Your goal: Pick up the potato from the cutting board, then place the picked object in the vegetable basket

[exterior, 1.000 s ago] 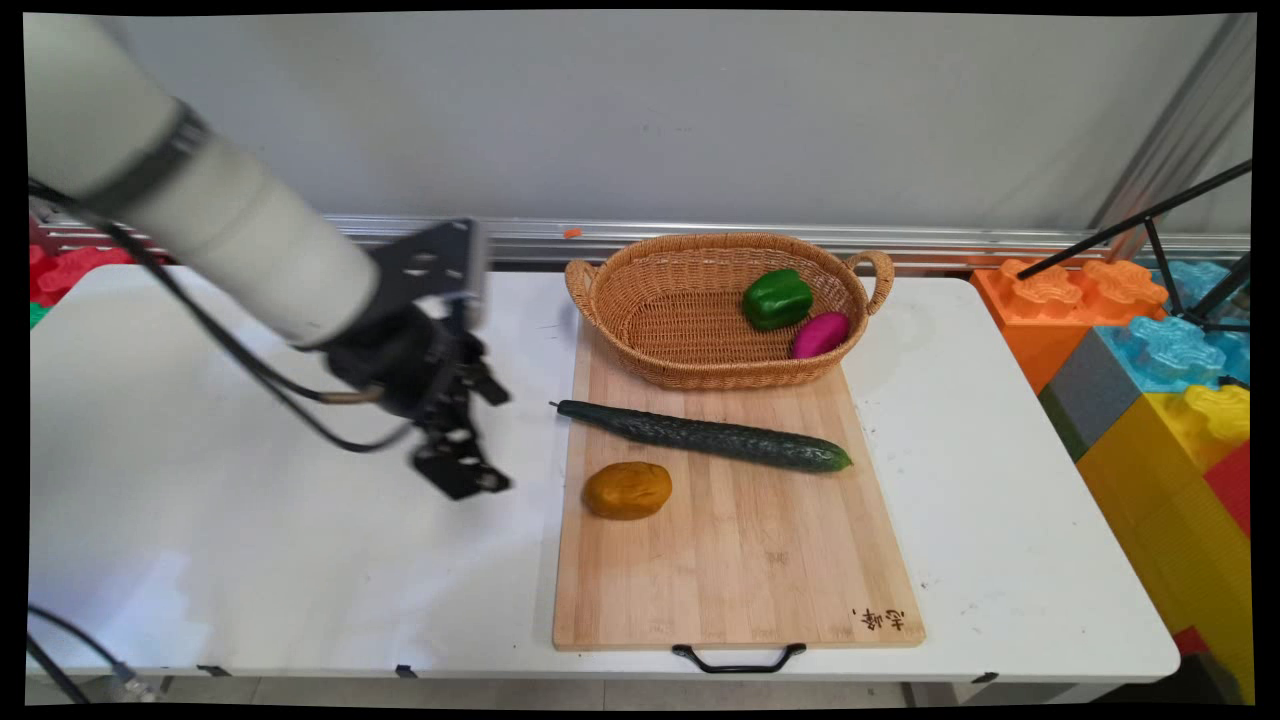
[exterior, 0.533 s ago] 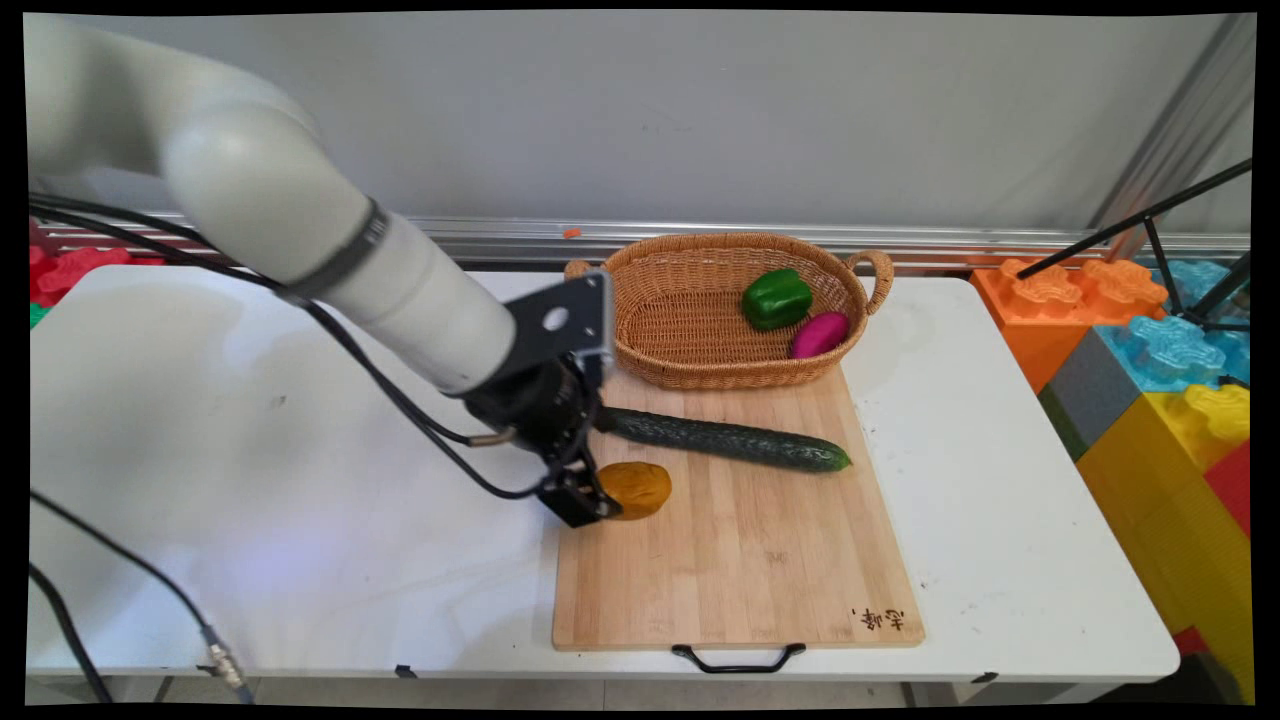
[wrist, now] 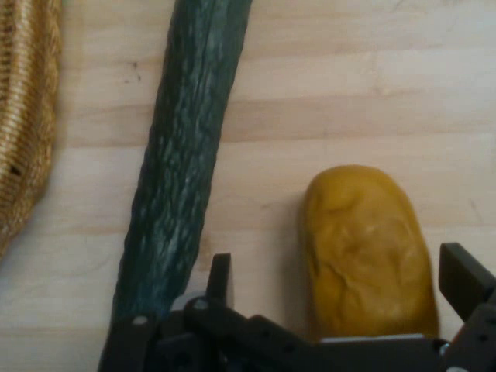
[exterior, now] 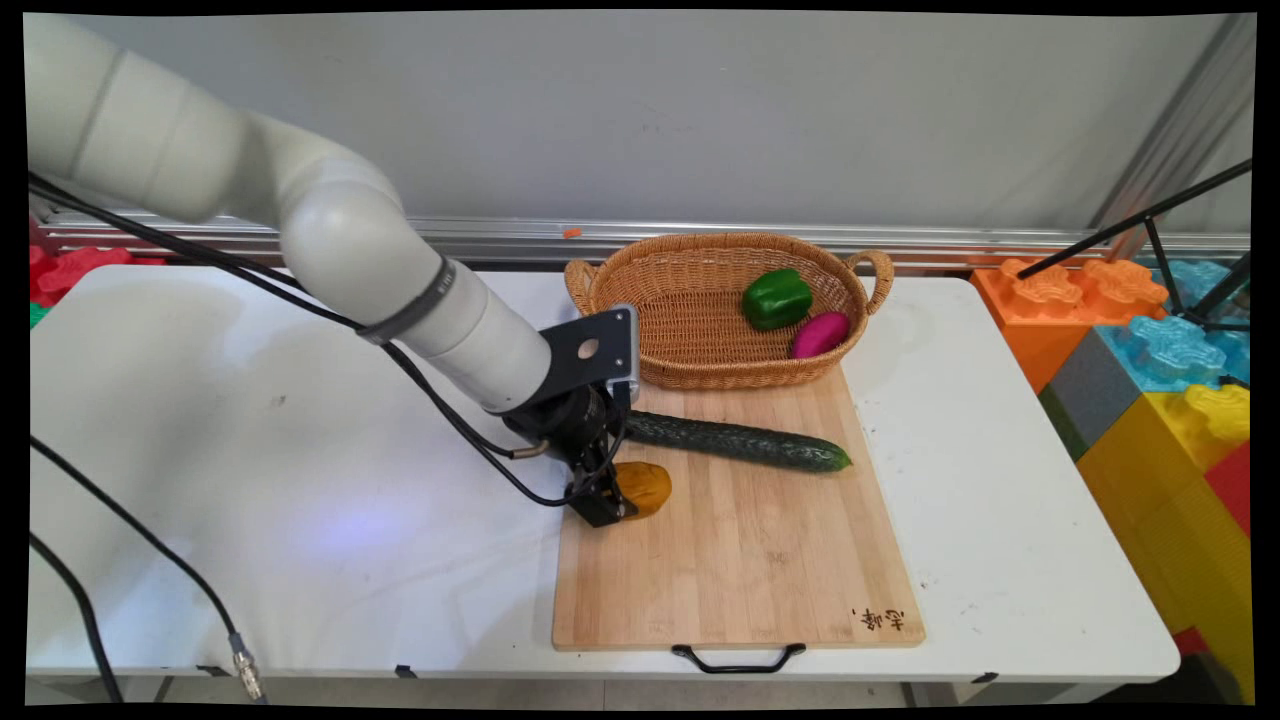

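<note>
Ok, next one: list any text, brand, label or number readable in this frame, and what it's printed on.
Dark characters stamped on the wooden cutting board at its near right corner: too small to read.
No readable lettering on the wicker basket, the arm, or the toy blocks.

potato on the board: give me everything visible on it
The potato is a yellow-brown, oblong lump with a dimpled, matte skin, whole and unmarked. It lies flat on the wooden cutting board near its left edge, apart from the cucumber that lies beside it. The open gripper straddles its near end, one finger on each side; contact with the fingers cannot be told. Its end under the linkage is hidden.
</note>
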### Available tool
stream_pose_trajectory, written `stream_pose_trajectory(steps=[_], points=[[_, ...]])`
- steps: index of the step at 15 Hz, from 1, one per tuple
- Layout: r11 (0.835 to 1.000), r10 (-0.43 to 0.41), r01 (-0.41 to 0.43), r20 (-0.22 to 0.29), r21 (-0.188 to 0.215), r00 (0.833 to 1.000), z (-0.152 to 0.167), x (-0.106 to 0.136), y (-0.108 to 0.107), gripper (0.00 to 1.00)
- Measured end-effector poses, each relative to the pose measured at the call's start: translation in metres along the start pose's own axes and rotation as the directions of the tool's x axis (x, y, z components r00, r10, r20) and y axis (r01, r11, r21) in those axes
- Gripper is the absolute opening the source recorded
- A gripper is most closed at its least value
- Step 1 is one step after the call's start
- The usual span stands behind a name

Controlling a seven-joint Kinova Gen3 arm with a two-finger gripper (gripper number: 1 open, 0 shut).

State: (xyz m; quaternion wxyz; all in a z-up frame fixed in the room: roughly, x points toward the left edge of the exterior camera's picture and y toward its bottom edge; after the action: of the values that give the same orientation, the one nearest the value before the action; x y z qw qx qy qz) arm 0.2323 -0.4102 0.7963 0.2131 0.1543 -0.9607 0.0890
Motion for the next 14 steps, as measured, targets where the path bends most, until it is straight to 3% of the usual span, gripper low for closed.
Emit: stream_pose_trajectory(steps=[2, 3, 9, 14], points=[[1.000, -0.007, 0.007, 0.002, -0.001, 1.000, 0.008, -0.002, -0.003, 1.00], [1.000, -0.012, 0.012, 0.002, -0.002, 1.000, 0.011, -0.003, -0.004, 0.00], [0.998, -0.051, 0.050, -0.006, -0.030, 0.999, 0.011, 0.002, -0.003, 0.00], [0.996, -0.080, 0.079, -0.031, -0.036, 0.996, -0.017, 0.033, 0.001, 0.00]])
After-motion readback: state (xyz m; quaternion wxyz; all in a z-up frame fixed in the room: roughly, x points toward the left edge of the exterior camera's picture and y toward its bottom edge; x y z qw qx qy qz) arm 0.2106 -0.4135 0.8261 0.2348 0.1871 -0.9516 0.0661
